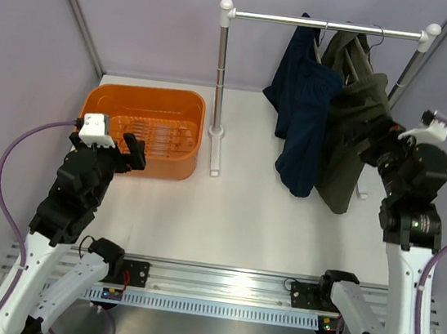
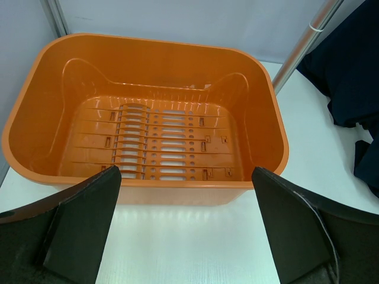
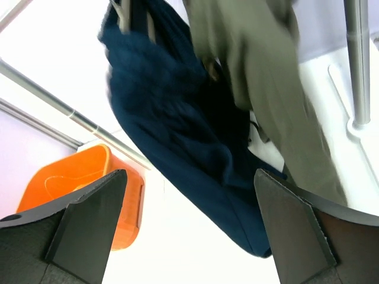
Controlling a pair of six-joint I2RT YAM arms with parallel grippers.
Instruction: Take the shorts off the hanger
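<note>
- Rack rail runs across the back of the table. Its left post stands just right of the orange basket, and the right post is just behind the olive pair.
- Both pairs hang on beige hangers on the right half of the rail. Navy shorts are on the left and olive shorts on the right, the two overlapping and touching.
- Open room: bare white table between the left post and the navy pair, and in front of both pairs down to the arm bases.
- Tight spots: the right wall runs close beside the right arm, and the right post's foot sits near the olive hem.
- Right gripper has its fingers spread wide with no cloth between them.
- The top view puts the right gripper up against the right flank of the olive shorts at mid-height. Contact can't be told, dark on dark.
- The right wrist view looks across at both pairs. Navy fills the centre ahead of the finger gap and olive runs down the upper right.
- Left gripper is also spread wide and holds nothing. It hovers at the near edge of the basket, pointing into it, well apart from both pairs.
</note>
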